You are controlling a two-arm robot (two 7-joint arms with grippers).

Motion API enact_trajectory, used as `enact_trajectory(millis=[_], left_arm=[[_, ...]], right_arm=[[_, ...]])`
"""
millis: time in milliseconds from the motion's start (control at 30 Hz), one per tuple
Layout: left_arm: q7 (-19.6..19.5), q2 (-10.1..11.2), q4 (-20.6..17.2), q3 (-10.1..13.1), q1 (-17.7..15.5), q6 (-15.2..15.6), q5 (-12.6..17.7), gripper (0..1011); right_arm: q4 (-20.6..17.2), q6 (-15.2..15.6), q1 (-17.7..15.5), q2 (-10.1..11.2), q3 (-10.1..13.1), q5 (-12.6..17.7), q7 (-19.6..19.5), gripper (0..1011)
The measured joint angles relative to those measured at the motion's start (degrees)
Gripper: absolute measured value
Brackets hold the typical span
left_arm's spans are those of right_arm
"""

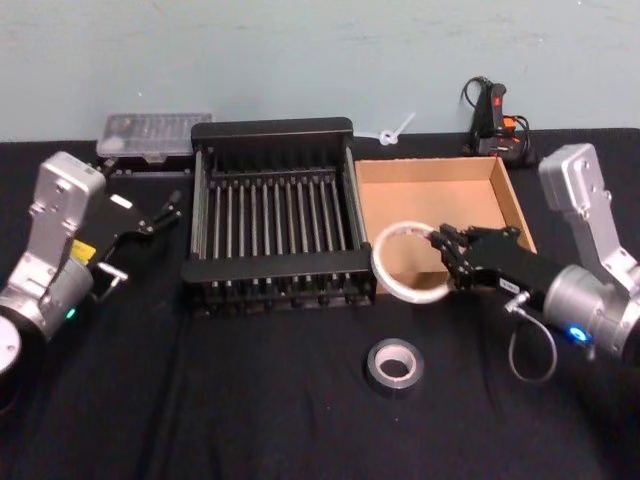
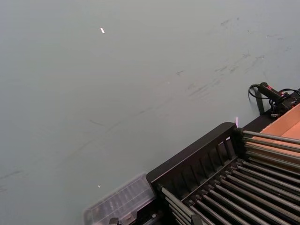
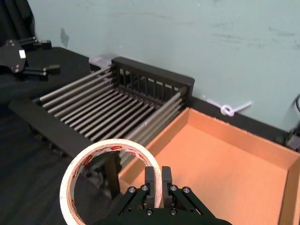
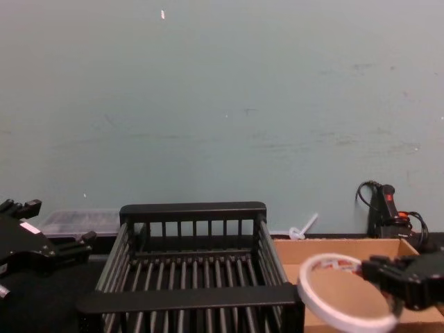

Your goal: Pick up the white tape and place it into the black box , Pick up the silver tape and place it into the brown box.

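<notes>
White tape (image 1: 408,262) hangs tilted in the clenched right end effector (image 1: 447,258), whose fingers pinch the ring's wall on the side nearest the wrist, one finger inside the ring and one outside, as the right wrist view shows (image 3: 157,180). The ring is lifted off the desk (image 1: 250,400) and sits over the near left corner of the brown box (image 1: 505,195), so most of the loop reaches out ahead of the fingertips toward the black box (image 1: 270,130).

Nearer the robot than the right end effector, the silver tape (image 1: 393,364) lies flat on the desk, untouched and well apart from the held ring.

Judging by the task, the step in hand is carrying the ring across to the black box, which stands just beyond the ring's free edge. To do it well, the ring should travel high enough for its drooping far edge to clear the crate's thick near rim, then be brought over the middle of the slatted floor before letting go. A thin ring held at one point can swing, so a slow sideways move seems wise, and a low release would keep it from bouncing or rolling against the barred sides.

Farther across, past the black box, the left end effector (image 1: 160,215) rests released beside the crate's outer wall, parked and idle.
</notes>
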Motion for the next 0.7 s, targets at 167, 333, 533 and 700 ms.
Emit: enact_trajectory(millis=[167, 333, 533, 700], left_arm=[[0.0, 0.0, 0.0, 0.0, 0.0, 0.0, 0.0, 1001], [0.0, 0.0, 0.0, 0.0, 0.0, 0.0, 0.0, 1001], [0.0, 0.0, 0.0, 0.0, 0.0, 0.0, 0.0, 1001], [0.0, 0.0, 0.0, 0.0, 0.0, 0.0, 0.0, 1001]], right_arm=[[1.5, 0.0, 2.6, -1.5, -1.0, -0.9, -0.1, 97], [2.9, 0.1, 4.6, -2.5, -1.9, -1.5, 0.0, 97], [6.6, 0.4, 8.8, -4.9, -3.8, -3.0, 0.6, 97], [9.3, 0.1, 11.7, -6.4, -5.3, -4.3, 1.2, 97]])
